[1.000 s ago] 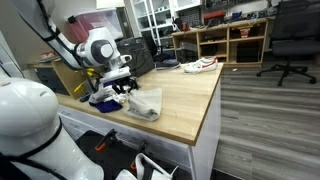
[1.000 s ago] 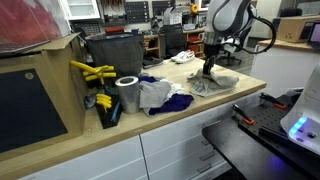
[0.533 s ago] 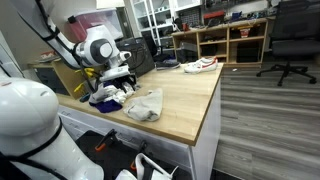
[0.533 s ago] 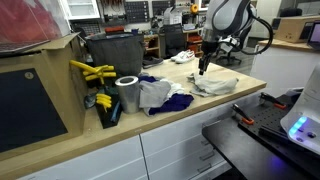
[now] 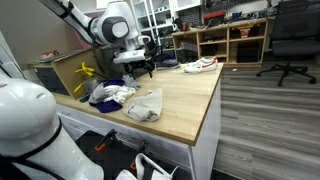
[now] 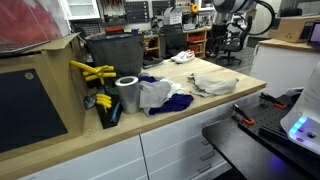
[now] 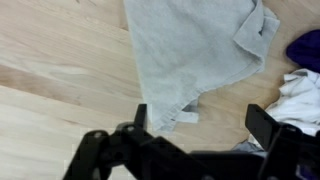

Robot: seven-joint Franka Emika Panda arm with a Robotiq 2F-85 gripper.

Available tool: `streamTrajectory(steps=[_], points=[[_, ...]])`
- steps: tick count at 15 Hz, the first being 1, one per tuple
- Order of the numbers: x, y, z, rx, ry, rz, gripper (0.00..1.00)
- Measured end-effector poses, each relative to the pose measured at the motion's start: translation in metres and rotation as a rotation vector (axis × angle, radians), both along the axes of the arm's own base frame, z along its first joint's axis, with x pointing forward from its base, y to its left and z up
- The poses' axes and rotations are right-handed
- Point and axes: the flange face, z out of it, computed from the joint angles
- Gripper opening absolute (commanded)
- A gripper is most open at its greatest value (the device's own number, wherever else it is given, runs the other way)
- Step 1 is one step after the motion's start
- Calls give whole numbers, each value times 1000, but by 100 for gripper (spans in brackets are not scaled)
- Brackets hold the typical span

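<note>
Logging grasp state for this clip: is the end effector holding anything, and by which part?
Nothing is held. The end effector hangs open over the light wooden tabletop, fingers apart and clear of the crumpled grey cloth below.

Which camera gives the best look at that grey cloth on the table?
The wrist view: the grey cloth fills much of the frame from above, folds visible. In both exterior views it lies small and crumpled on the wooden counter.

The gripper (image 5: 140,68) is now lifted well clear of the grey cloth (image 5: 146,103) that it pinched a second ago. Its fingers (image 7: 140,118), shut then, now stand wide apart, and the cloth lies released on the surface (image 5: 190,95).
</note>
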Motion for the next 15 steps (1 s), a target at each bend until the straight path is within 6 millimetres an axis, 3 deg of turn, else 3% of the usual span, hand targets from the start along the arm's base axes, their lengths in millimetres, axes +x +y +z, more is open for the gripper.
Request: streamTrajectory(steps=[4, 7, 15], points=[[24, -67, 17, 13, 63, -138, 100], [36, -100, 8, 1, 148, -185, 100], [49, -141, -46, -11, 354, -243, 100]])
